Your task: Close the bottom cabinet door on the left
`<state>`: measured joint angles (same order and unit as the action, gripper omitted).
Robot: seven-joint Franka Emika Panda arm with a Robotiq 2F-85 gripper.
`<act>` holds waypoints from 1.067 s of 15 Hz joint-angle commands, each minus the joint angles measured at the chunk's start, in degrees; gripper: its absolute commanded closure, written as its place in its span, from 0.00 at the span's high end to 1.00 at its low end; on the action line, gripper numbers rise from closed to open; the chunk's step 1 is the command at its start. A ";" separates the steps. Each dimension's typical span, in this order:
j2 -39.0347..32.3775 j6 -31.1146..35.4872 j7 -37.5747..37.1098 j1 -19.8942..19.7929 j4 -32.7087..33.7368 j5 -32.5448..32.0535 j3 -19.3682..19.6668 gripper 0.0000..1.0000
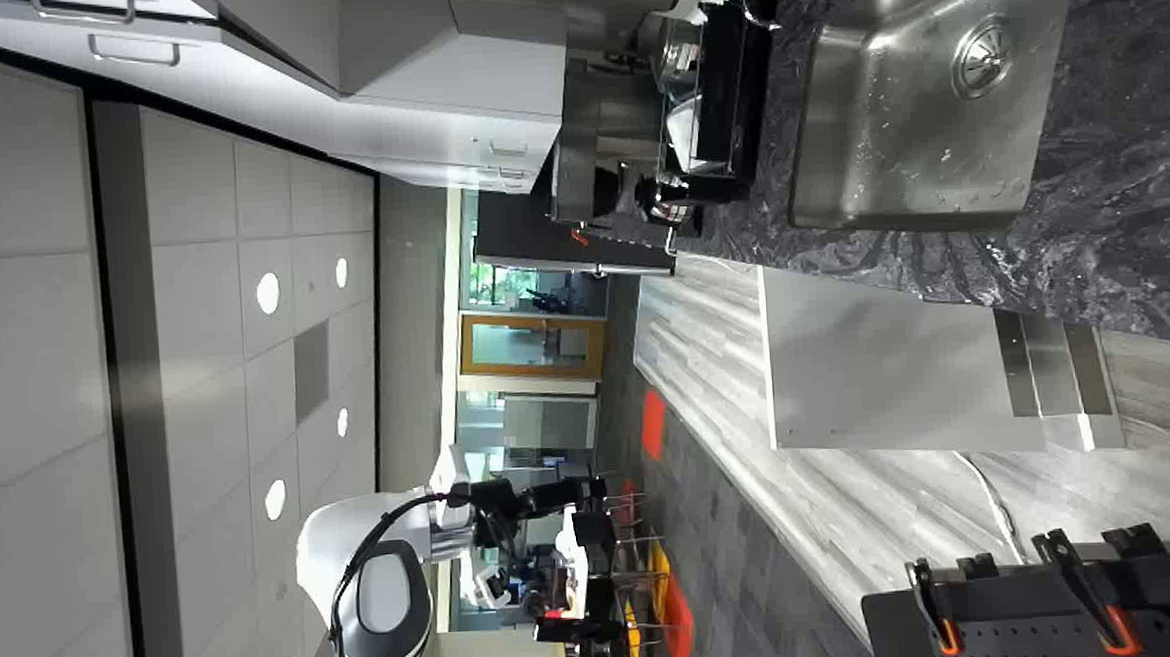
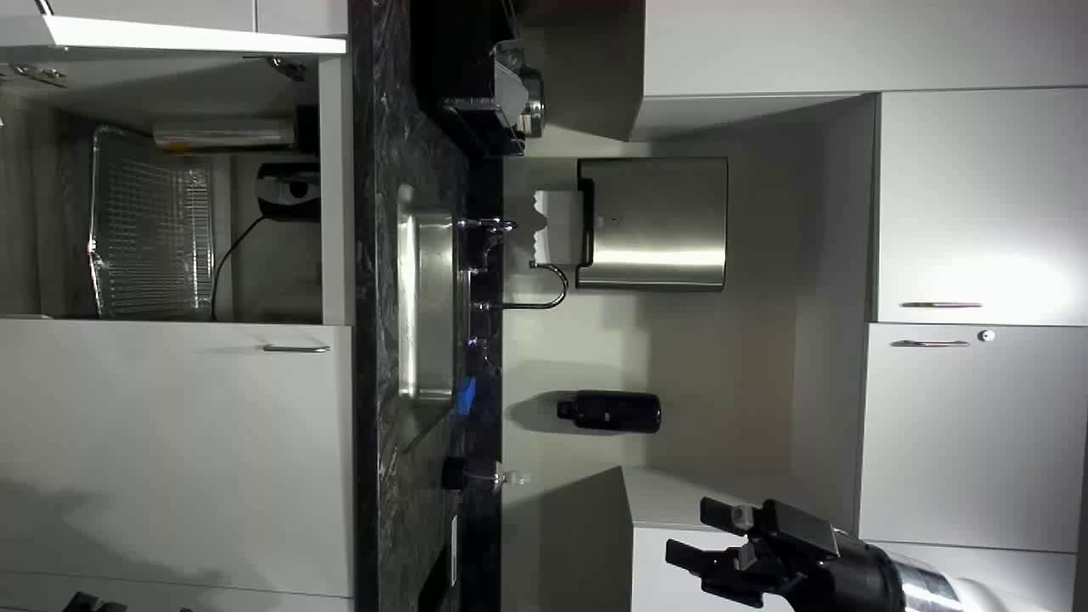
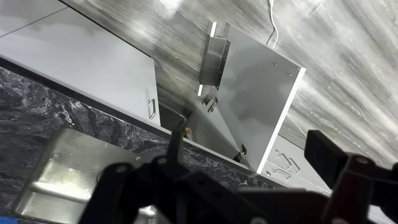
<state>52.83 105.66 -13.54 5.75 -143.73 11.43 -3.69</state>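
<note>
Two fingers (image 3: 325, 157) on the gripper (image 2: 693, 532) are clearly apart, way above the open bottom cabinet door (image 3: 255, 93). Wrist view gets its broad inside face; an exterior view mostly catches its white edge (image 2: 195, 38).

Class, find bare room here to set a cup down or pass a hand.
Bare: the countertop between sink and front edge. A hand could probably pass between the open cabinet door and the closed door. Crowded: behind the sink, with a faucet and blue item, and at the loaded black rack.
</note>
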 commanded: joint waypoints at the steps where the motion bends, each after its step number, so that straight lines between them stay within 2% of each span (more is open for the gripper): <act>1: 0.01 -0.30 0.90 -1.42 0.15 0.92 -0.88 1.00; 9: 0.01 -0.30 0.90 -1.42 0.15 0.92 -0.88 1.00; 16: -4.00 6.18 0.42 -0.45 -0.65 1.93 -3.67 1.00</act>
<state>52.83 105.66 -13.54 5.75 -143.73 11.43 -3.69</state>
